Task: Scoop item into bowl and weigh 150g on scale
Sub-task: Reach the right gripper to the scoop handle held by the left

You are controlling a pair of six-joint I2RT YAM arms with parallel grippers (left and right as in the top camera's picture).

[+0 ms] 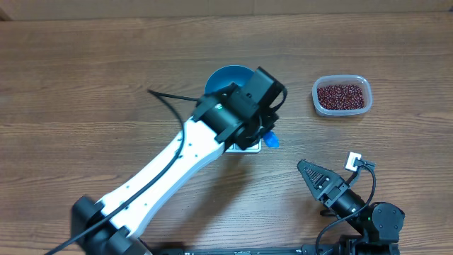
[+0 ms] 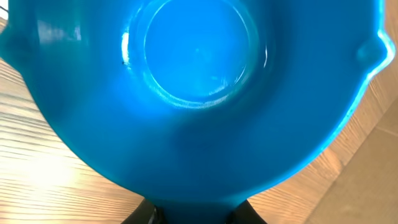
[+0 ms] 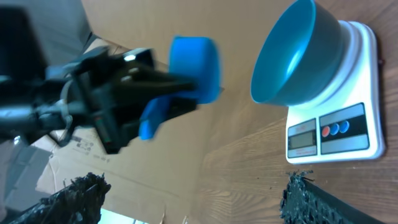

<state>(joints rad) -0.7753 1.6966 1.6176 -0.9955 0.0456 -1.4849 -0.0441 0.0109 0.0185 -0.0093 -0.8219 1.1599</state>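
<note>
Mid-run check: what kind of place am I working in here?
Probably a robot test bench, not a real kitchen: a wood-grain table, plain cardboard sheets beyond it, and weighing props, a white scale under a blue bowl and a tub of beans.

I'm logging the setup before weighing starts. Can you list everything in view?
table: one, brown wood, under everything
scale: one, white, mid-table, display and buttons along one edge
bowl: one, bright blue, standing on the scale
tub: one, clear plastic, far right of the table
beans: many, dark red-brown, inside the tub
scoop: one, blue, in the air beside the bowl
left gripper: one, black, shut on the scoop
right gripper: one, black, open and empty, near right of the table
</note>
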